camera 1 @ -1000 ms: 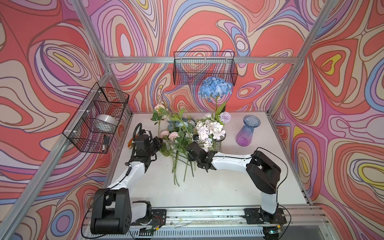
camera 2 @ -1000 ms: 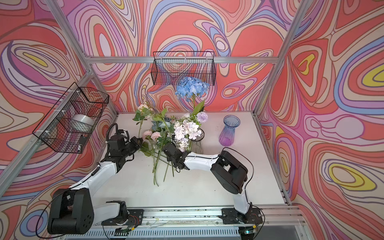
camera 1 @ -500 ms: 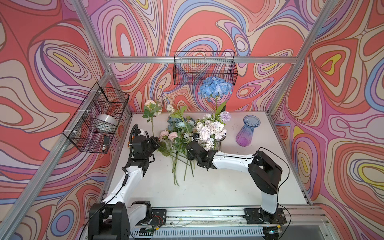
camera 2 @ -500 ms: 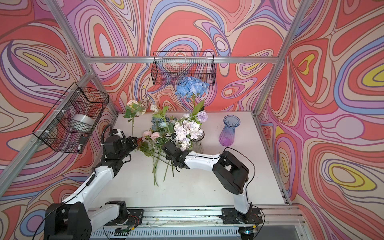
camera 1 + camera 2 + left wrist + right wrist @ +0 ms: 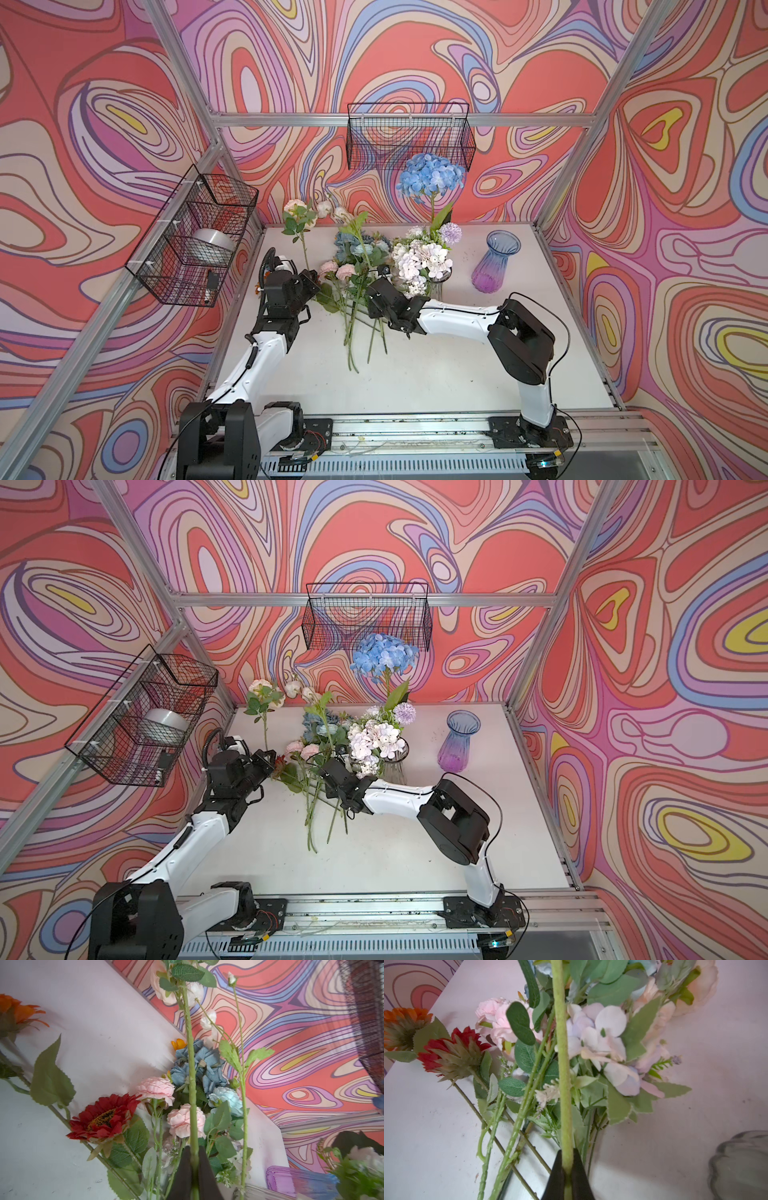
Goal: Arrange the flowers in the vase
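Note:
My left gripper [image 5: 311, 277] [image 5: 194, 1151] is shut on the green stem of a peach rose [image 5: 294, 208], held upright above the table's left side. My right gripper [image 5: 372, 286] [image 5: 568, 1153] is shut on a thick green stem [image 5: 562, 1064] rising out of the pile of loose flowers [image 5: 353, 266]. The pile holds pink peonies [image 5: 182, 1122], dusty-blue roses [image 5: 199, 1064] and a red sunflower [image 5: 104, 1118]; an orange sunflower [image 5: 12, 1009] lies apart. A clear vase [image 5: 438, 286] holds a blue hydrangea [image 5: 430, 176], pale hydrangeas and a lilac pompom [image 5: 451, 232]. A purple-blue vase [image 5: 496, 266] stands empty.
One wire basket [image 5: 195, 245] hangs on the left wall with a silver roll [image 5: 212, 245] in it, and another wire basket [image 5: 409, 137] hangs on the back wall. Bare stems [image 5: 353, 336] fan out toward the table's front. A metal rail [image 5: 415, 432] runs along the front edge.
My left gripper has carried the peach rose left and stood it more upright, clear of the pile. The right arm has barely moved.

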